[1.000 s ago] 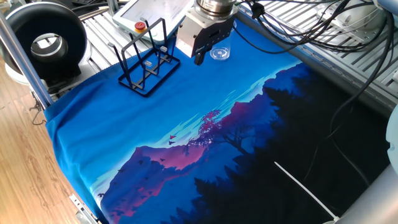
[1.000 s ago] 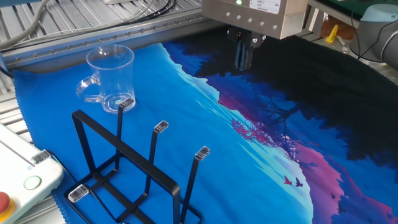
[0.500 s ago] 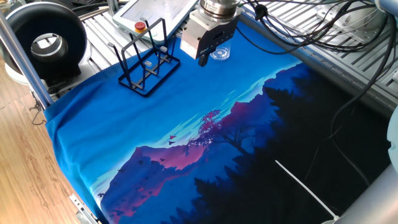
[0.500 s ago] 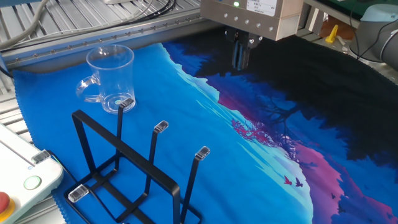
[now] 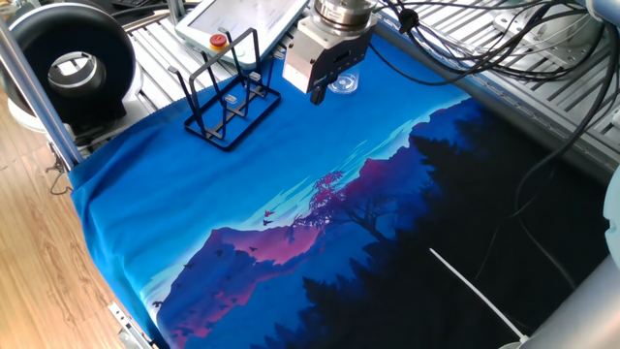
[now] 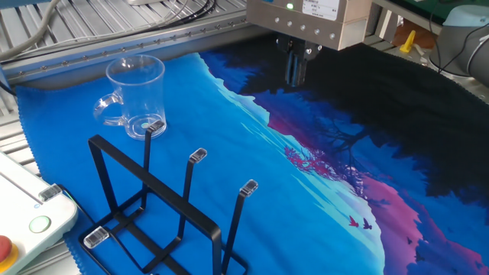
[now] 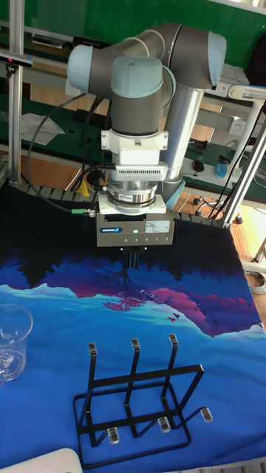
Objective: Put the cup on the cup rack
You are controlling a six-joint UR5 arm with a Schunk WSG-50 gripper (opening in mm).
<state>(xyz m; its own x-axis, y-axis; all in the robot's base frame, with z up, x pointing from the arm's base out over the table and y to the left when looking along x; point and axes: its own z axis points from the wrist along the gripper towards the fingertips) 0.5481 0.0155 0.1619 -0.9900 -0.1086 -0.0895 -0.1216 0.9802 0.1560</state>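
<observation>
**Cup stands apart from rack**

A printed blue cloth (image 6: 252,176) covers the table. The black cup rack (image 6: 164,214) stands upright on it. The gripper (image 6: 296,67) hangs above the cloth, fingers pressed together, empty. The clear cup (image 6: 136,95), handled, sits upright near the rack.

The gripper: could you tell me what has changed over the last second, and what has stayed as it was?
The gripper sank slightly and edged toward the cup; its fingers stay close together, holding nothing. The cup, which has a handle, still stands upright on the blue cloth, and the cup rack has not moved.
</observation>
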